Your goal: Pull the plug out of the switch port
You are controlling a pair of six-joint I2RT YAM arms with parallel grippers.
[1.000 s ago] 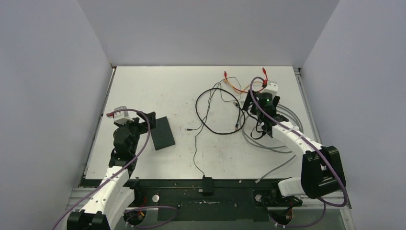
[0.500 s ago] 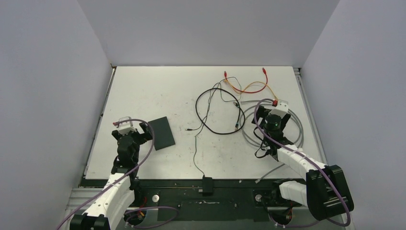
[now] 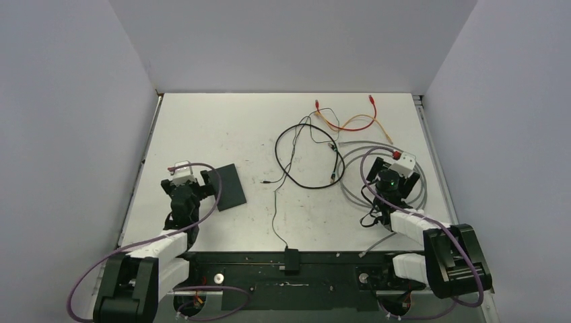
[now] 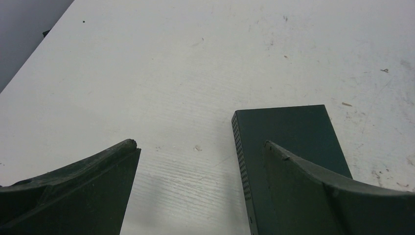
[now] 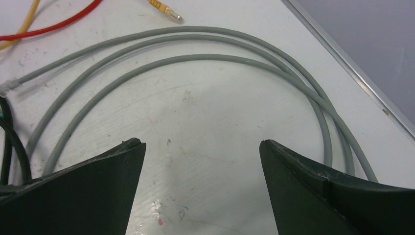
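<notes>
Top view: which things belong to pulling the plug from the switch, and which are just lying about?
Job: switch; left gripper; right gripper.
Lying about: grey cable; black cable; red cable; yellow cable; small black block with its thin wire.

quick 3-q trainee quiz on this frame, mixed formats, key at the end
1. True or false: the left gripper is shut on the switch.
2. The right gripper hangs over: A) the switch; B) the grey cable coil; C) a second black box.
3. Short answer: which arm is nearer the switch?

Key
1. False: its jaws stand open, and the switch lies beside one finger, not between them.
2. B.
3. The left arm.
</notes>
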